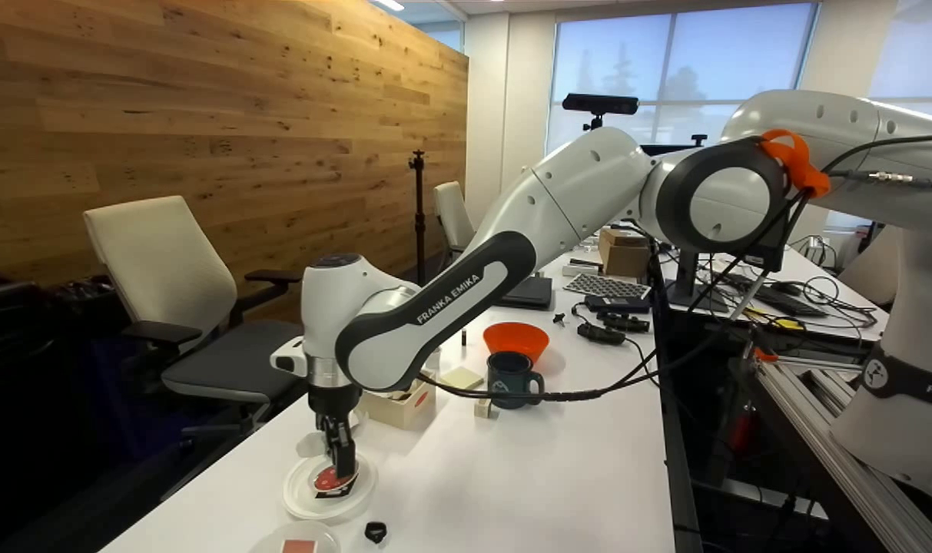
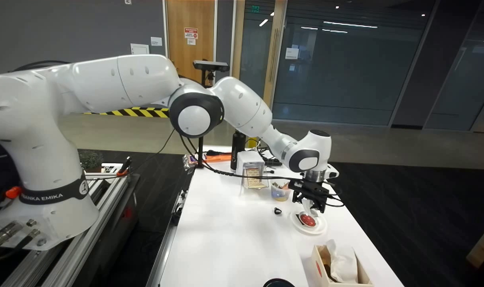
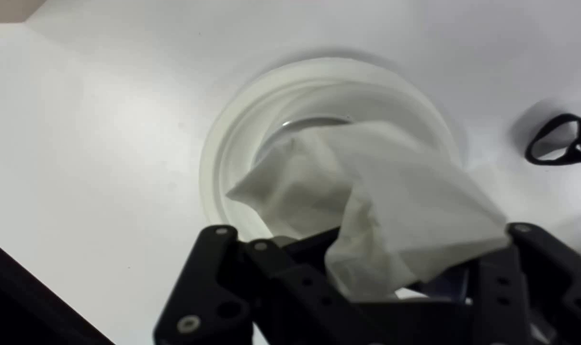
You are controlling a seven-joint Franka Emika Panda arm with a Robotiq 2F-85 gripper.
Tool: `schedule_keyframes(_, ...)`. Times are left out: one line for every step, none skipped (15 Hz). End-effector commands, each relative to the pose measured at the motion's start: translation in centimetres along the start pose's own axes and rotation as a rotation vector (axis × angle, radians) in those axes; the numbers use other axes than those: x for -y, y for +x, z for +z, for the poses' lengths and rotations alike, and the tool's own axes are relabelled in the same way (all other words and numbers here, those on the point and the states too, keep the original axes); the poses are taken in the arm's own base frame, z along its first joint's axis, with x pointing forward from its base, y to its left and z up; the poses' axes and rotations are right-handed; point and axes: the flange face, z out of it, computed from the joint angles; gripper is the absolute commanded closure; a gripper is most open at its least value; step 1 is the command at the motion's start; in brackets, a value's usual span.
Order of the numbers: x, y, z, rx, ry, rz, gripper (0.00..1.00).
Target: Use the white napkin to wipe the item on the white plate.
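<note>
The white napkin (image 3: 415, 196) is pinched in my gripper (image 1: 344, 467), which is shut on it; the fabric spreads forward in the wrist view and covers much of what lies below. In an exterior view a bit of the napkin (image 2: 307, 205) hangs just above the item (image 2: 308, 220), which is red and roundish with pale spots. That item rests on the white plate (image 2: 322, 228), with a dark piece at its edge. In the wrist view the plate (image 3: 213, 167) shows as a pale round rim, while the item is hidden behind the napkin. Whether cloth and item touch, I cannot tell.
A cream open-topped box (image 1: 404, 408) holding white tissue stands beside the plate. A small black loop (image 3: 558, 139) lies near the plate's other side, before a round tub (image 2: 280, 193). Farther along are a dark mug (image 1: 509, 382) and an orange-red bowl (image 1: 515, 338).
</note>
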Motion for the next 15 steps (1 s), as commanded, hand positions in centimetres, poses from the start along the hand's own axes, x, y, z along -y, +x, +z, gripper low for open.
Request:
schedule_keyframes(-1.3,-0.1,0.7,-0.032,-0.012,-0.068,1.0)
schedule_keyframes(-1.7,-0.4,0.9,-0.036,-0.008,-0.073,1.0)
schedule_keyframes(-2.0,-0.8,1.3,-0.04,-0.001,-0.079,1.0)
schedule_keyframes(-2.3,-1.2,1.6,-0.046,0.006,-0.085,1.0)
schedule_keyframes(-2.5,-1.5,2.0,-0.052,0.014,-0.089,1.0)
schedule_keyframes(-2.6,-1.8,2.5,-0.061,0.028,-0.096,1.0)
schedule_keyframes(-2.6,-1.9,2.8,-0.066,0.041,-0.106,1.0)
schedule_keyframes(-2.4,-2.0,3.2,-0.073,0.057,-0.114,1.0)
schedule_keyframes(-2.4,-2.1,3.4,-0.083,0.072,-0.119,1.0)
schedule_keyframes(-2.0,-2.0,3.7,-0.091,0.094,-0.131,1.0)
schedule_keyframes(-1.7,-1.9,3.9,-0.088,0.109,-0.144,1.0)
schedule_keyframes(-1.4,-1.8,4.0,-0.091,0.125,-0.157,1.0)
schedule_keyframes(-1.1,-1.7,4.0,-0.087,0.145,-0.168,1.0)
schedule_keyframes(-0.8,-1.5,3.9,-0.085,0.162,-0.182,1.0)
schedule_keyframes(-0.6,-1.3,3.9,-0.088,0.177,-0.192,1.0)
